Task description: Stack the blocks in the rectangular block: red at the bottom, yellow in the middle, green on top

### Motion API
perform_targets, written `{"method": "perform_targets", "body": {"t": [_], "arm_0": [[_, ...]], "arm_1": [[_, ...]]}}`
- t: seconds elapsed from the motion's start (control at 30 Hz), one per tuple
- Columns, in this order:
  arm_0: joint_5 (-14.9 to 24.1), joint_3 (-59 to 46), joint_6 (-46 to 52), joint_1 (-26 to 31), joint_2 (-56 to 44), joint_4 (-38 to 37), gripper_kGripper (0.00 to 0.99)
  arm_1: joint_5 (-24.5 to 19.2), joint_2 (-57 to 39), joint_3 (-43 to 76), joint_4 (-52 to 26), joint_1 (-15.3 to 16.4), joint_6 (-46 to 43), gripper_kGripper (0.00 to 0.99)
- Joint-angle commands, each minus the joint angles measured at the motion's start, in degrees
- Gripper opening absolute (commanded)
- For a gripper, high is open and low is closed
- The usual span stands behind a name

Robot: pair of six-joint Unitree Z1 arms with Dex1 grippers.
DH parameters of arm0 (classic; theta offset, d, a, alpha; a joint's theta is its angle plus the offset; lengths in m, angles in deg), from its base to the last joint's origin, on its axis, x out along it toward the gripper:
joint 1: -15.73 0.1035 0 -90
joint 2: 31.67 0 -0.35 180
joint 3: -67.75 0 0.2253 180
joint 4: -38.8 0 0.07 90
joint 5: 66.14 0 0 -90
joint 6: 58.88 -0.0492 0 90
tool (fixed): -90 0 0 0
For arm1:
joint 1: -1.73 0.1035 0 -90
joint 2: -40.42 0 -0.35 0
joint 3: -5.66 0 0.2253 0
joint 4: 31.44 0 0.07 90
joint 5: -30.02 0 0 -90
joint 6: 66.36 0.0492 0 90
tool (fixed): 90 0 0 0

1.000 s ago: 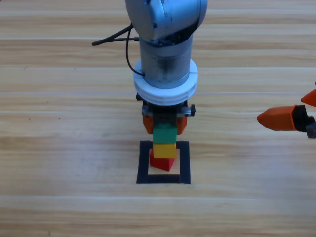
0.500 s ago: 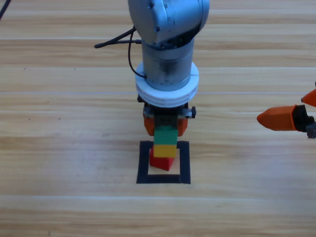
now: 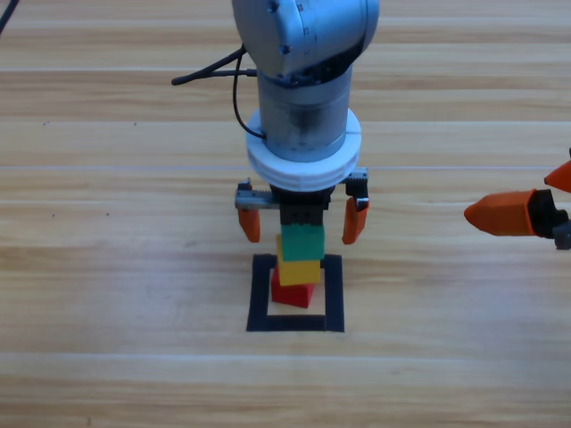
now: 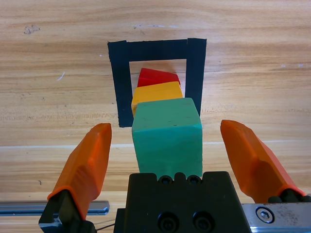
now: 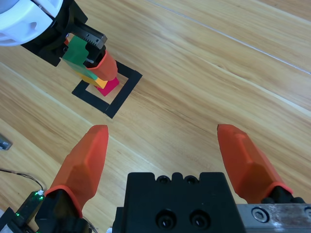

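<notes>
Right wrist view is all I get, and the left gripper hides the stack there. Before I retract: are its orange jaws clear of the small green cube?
Observer: Yes. The left gripper is open; its wrist view shows wood on either side of the small green cube, neither jaw touching it.
Operator: Is the stack square?
Observer: Not quite. The small red cube sits turned under the small yellow cube, though inside the black tape outline.
</notes>
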Motion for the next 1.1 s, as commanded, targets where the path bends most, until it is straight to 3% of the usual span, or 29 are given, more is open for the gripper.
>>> {"method": "perform_targets", "body": {"t": [0.03, 0.33, 0.5, 0.67, 0.87, 1.1], "arm_0": [[1.62, 0.45, 1.07, 0.04, -1.78, -0.35, 0.965], [9.62, -12.65, 6.87, -4.53, -18.13, -2.81, 0.96], [14.28, -35.76, 7.4, -8.74, -32.63, -19.68, 0.986], [15.6, -57.21, 4.32, -9.62, -43.7, -38.14, 0.99], [15.95, -63.45, 1.42, -9.54, -44.41, -44.55, 0.99], [16.04, -66.26, 0.63, -9.54, -44.93, -46.4, 0.99]], "arm_1": [[-1.57, 0.95, 1.09, -2.09, -1.18, -0.82, 0.985], [-2.54, 0.95, 1.0, -2.0, -1.18, -1.52, 0.985], [-2.19, 0.86, 1.09, -1.91, -1.18, -1.61, 0.985], [-2.1, 1.12, 1.09, -1.91, -1.18, -1.61, 0.985], [-2.1, 1.56, 1.0, -1.91, -1.18, -1.7, 0.985], [-2.1, 1.74, 1.09, -1.91, -1.18, -1.7, 0.985]]}}
